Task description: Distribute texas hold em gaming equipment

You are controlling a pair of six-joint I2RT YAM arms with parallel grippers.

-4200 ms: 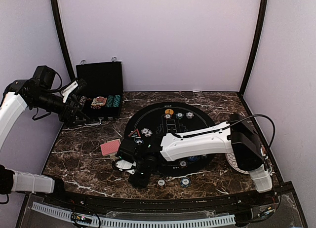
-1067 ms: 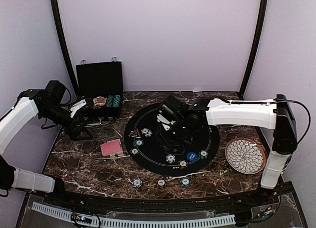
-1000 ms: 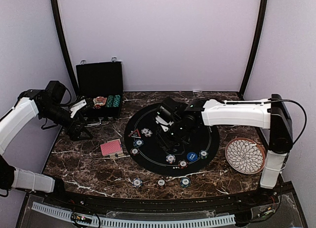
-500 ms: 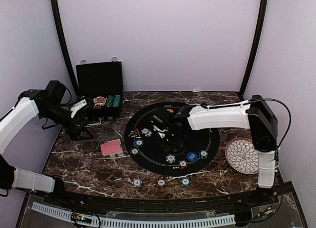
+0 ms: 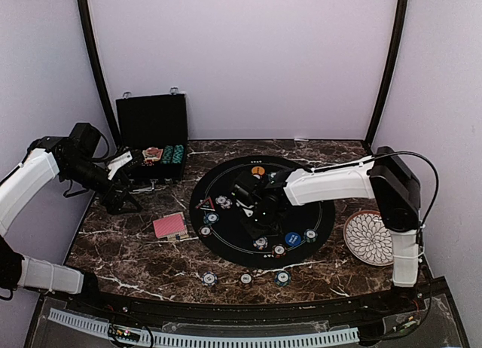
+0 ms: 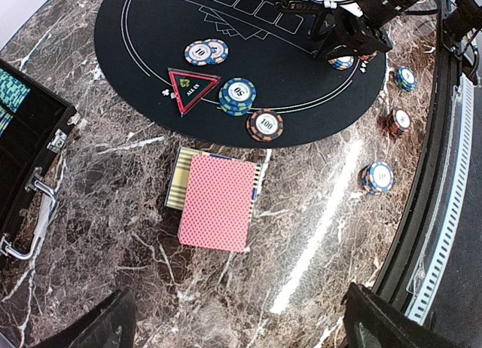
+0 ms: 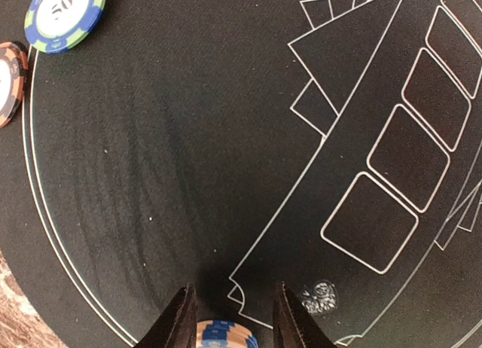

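My right gripper [image 5: 252,221] is low over the black round mat [image 5: 320,212]. In the right wrist view a pink-and-blue poker chip [image 7: 226,337] sits between the fingers of the right gripper [image 7: 232,286], which stand close on both sides of it. A blue 50 chip [image 7: 64,16] and an orange-edged chip [image 7: 9,80] lie ahead on the mat [image 7: 188,137]. My left gripper [image 6: 237,322] hangs open above the marble, near the red-backed cards [image 6: 217,201]. The red-edged triangle marker [image 6: 191,86] lies on the mat's left side, with chips beside it.
The open black case [image 5: 151,129] stands at the back left. A white patterned plate [image 5: 373,237] sits at the right. An orange button [image 5: 257,169] and a blue button [image 5: 292,237] lie on the mat. Three chips [image 5: 245,278] lie along the front marble edge.
My right arm has shifted slightly left and toward the front over the mat, and its jaws have narrowed around a chip. The left arm has not moved in the last second.
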